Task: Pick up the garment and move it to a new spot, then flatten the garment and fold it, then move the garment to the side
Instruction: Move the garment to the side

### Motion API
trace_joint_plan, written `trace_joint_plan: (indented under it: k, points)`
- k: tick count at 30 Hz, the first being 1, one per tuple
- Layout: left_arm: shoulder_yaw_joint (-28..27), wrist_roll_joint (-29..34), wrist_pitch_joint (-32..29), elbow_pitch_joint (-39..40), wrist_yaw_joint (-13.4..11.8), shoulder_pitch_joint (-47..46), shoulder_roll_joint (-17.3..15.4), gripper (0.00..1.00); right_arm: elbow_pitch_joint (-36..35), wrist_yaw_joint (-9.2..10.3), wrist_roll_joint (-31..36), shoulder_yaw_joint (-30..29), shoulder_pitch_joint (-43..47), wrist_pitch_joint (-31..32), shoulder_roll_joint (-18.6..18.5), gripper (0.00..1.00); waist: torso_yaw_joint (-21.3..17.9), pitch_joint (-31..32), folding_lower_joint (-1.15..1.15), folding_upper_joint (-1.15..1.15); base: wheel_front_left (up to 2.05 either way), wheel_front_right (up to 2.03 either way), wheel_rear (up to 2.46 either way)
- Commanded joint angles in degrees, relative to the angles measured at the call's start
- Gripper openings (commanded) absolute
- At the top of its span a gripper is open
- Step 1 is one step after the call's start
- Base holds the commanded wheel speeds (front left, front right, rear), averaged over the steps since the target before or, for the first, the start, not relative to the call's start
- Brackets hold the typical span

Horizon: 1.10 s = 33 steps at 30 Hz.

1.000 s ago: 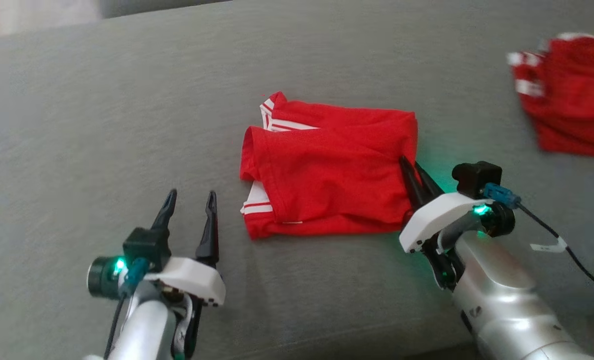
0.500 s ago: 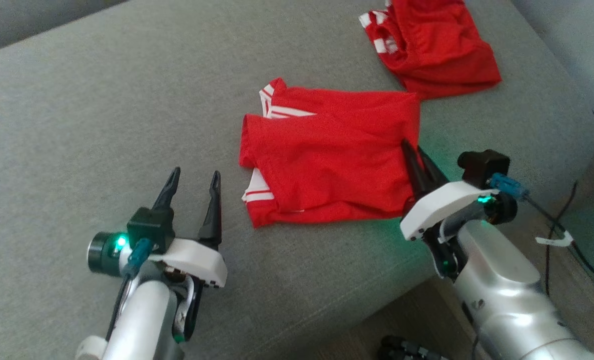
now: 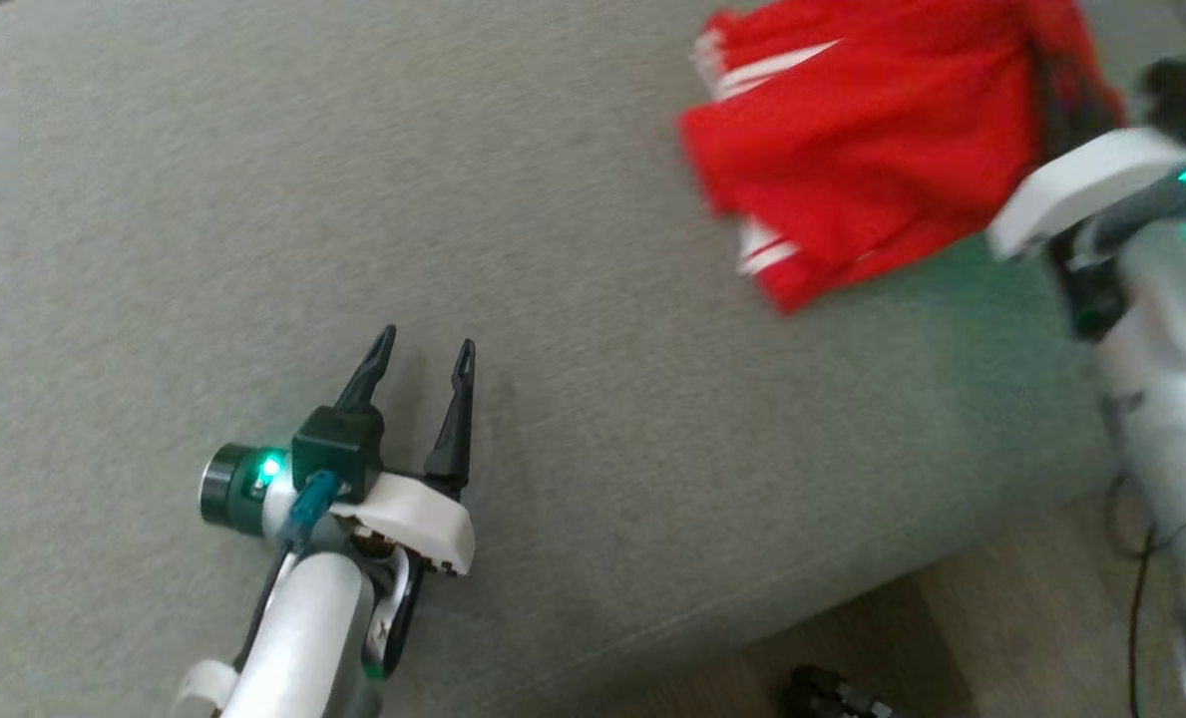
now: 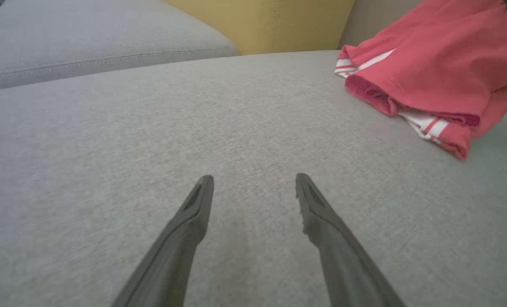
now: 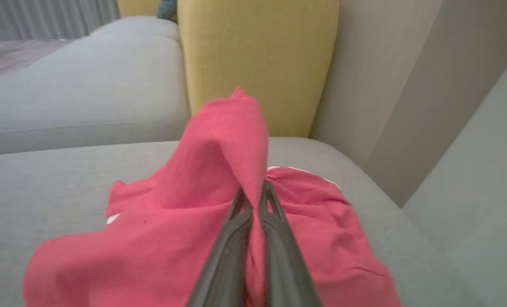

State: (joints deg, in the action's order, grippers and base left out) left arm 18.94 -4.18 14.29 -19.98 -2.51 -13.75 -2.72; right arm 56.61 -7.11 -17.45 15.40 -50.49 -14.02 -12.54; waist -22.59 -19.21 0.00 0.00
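Reads as a home living room. Broad grey woven-fabric sofa seat [image 4: 108, 128], with a second grey upholstered cushion with a stitched seam [image 4: 87, 38] behind it. Mustard-yellow fabric back cushion [image 5: 257, 55] next to a plain beige wall [image 5: 377, 85]. Grey pleated curtain [image 5: 44, 17] in the background. Wood-plank floor [image 3: 1011, 638] beside the sofa.

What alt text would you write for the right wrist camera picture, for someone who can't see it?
Two dark fingers pinch a fold of a red garment, which rises in a peak above a grey sofa seat. A yellow cushion stands behind.
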Motion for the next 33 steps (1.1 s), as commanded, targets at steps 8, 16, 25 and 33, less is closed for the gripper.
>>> trace_joint_plan:
  k: [8, 16, 25, 33]
  points:
    - [-0.9, 0.3, 0.7, 2.4, -0.2, -2.8, -0.2, 1.00, 11.0, -0.37, 10.0, -9.9, -10.6, 0.9, -10.2, 0.00, 6.7, -3.4, 0.00, 0.00, 0.00, 0.00, 0.00]
    - [-1.2, 0.2, 0.7, 2.6, -0.4, -3.1, -0.2, 1.00, 13.8, -0.37, 19.4, -17.5, -14.7, 0.5, -15.9, 0.00, 7.5, -4.3, 0.00, 0.00, 0.00, 0.00, 0.00]
    - [-2.6, 0.7, 0.7, 2.3, -0.8, -3.5, -0.2, 1.00, 7.7, -0.37, 30.4, -28.9, -13.3, -0.6, -14.4, 1.00, 6.6, -4.2, 0.00, 0.00, 0.00, 0.00, 0.00]
    - [-4.4, -0.1, 0.7, 2.6, -2.2, -2.9, -0.2, 1.00, -3.9, -0.37, 33.3, -32.6, -9.8, -0.9, -4.7, 1.00, 6.8, -3.1, 0.00, 0.00, 0.00, 0.00, 0.00]
